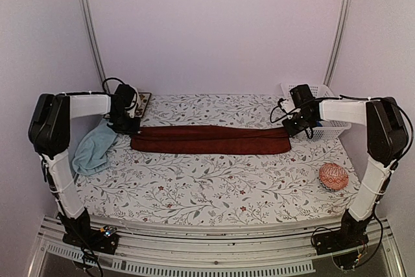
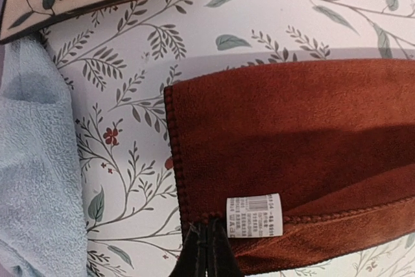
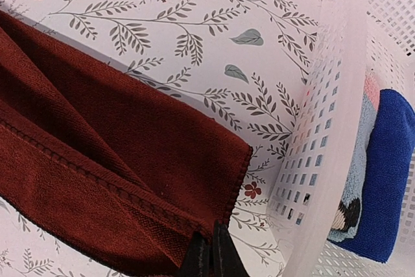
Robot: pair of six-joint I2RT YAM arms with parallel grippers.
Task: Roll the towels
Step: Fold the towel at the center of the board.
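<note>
Left gripper and right gripper were each clamped shut on an end of the maroon towel lying stretched across the floral table, light blue towel crumpled beside the left one, white basket holding something bright blue.

Soft, even light with a faint lilac cast fills the overhead view, and shadows there are weak. Up close, a broad dark shadow band crosses the maroon towel. The white basket looks washed out, perhaps overexposed.
</note>
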